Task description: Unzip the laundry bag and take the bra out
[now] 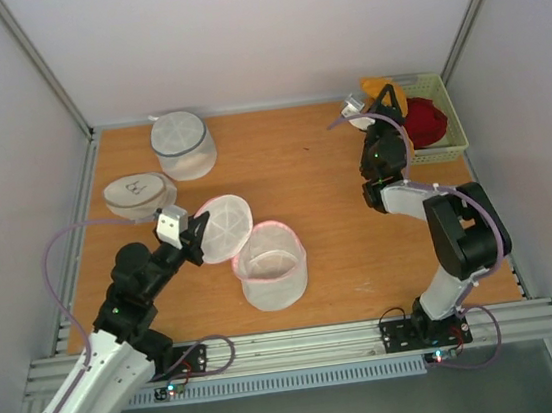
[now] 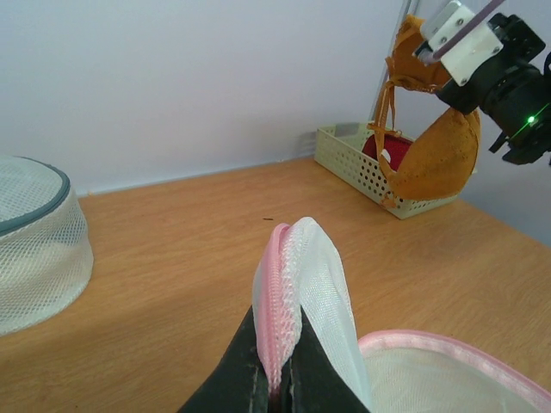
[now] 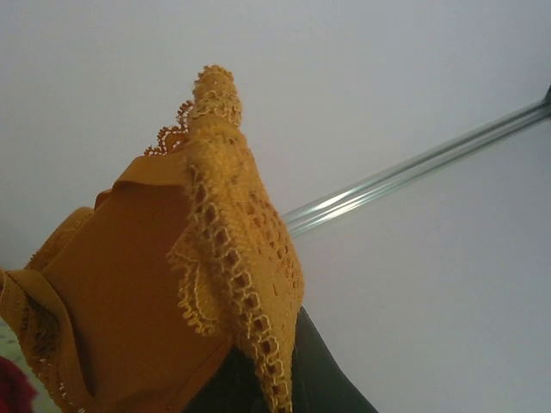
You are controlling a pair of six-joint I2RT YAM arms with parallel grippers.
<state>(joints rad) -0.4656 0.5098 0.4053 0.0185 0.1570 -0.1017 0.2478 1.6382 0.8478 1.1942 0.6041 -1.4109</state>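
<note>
Top external view: at left, my left fingers are pinched shut on the pink-zippered lid flap of the laundry bag. The bag stands open mid-counter. At far right, my right fingers are clamped on the orange bra, which hangs in the air by the basket.

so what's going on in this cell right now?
The left gripper is pinching the pink-edged lid of the round white mesh laundry bag with the pink zipper band, which stands unzipped mid-table. The right gripper holds the orange-yellow lace-edged bra up in the air at the pale plastic basket in the far right corner; a dark red fabric item lies in that basket.
</note>
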